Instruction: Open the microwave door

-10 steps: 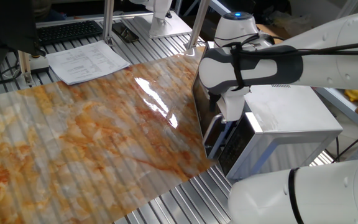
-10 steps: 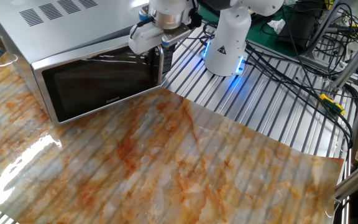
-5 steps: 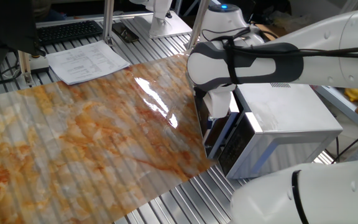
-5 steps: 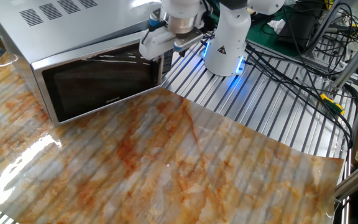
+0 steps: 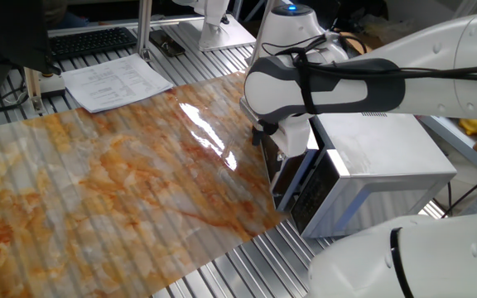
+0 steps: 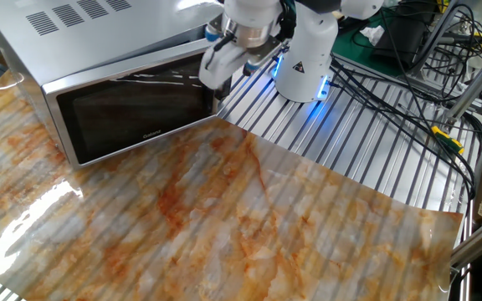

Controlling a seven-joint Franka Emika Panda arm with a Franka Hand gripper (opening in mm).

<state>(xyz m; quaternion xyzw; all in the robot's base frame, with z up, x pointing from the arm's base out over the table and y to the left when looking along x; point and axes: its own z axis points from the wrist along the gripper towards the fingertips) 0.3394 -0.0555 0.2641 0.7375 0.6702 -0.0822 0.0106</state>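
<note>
The silver-white microwave [image 6: 99, 33] stands at the table's edge, seen in both fixed views [image 5: 387, 161]. Its dark glass door [image 6: 132, 109] faces the mat. My gripper [image 6: 218, 73] is at the door's handle side, right against the top of the vertical handle [image 5: 281, 178]. The door's handle edge [image 5: 292, 178] stands slightly out from the microwave body, with a narrow gap behind it. My white hand partly hides the fingertips in both views, but they are open and do not clamp the handle.
An orange marbled mat [image 5: 114, 182] covers the table in front of the door. Papers [image 5: 114, 81] and a keyboard [image 5: 93, 40] lie beyond it. The robot base [image 6: 304, 58] and cables [image 6: 392, 84] sit right of the microwave.
My gripper has moved a little, and is still at the door's handle side. The door's handle edge has not moved with it.
</note>
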